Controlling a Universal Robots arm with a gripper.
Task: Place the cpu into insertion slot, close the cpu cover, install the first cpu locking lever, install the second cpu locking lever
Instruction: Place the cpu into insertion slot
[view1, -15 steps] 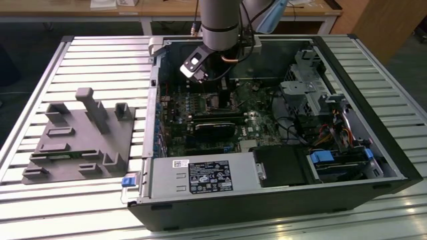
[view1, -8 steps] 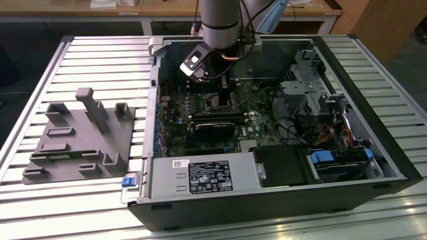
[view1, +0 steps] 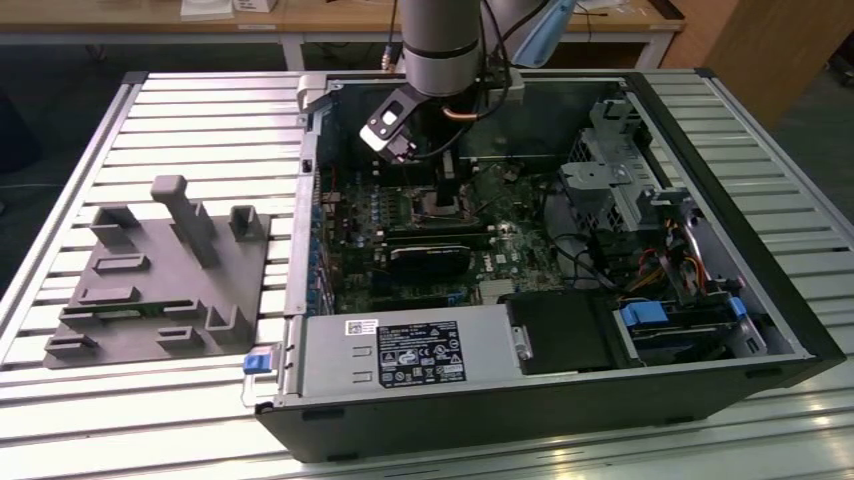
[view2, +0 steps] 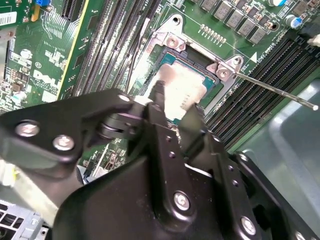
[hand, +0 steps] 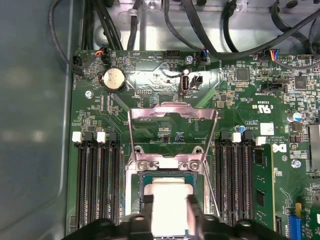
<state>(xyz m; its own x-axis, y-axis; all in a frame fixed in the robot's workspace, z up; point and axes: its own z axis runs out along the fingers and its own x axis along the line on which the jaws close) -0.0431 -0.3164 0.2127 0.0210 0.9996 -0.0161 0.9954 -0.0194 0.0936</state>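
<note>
The hand (hand: 170, 210) is part-open over the cpu (hand: 169, 192), fingers holding nothing, the cpu already lying in the insertion slot (view2: 196, 59) directly beneath. I'd keep it flat and square to the rim. It's a small square, pale silver on top. The cpu cover (hand: 172, 111) stands open just beyond.
</note>
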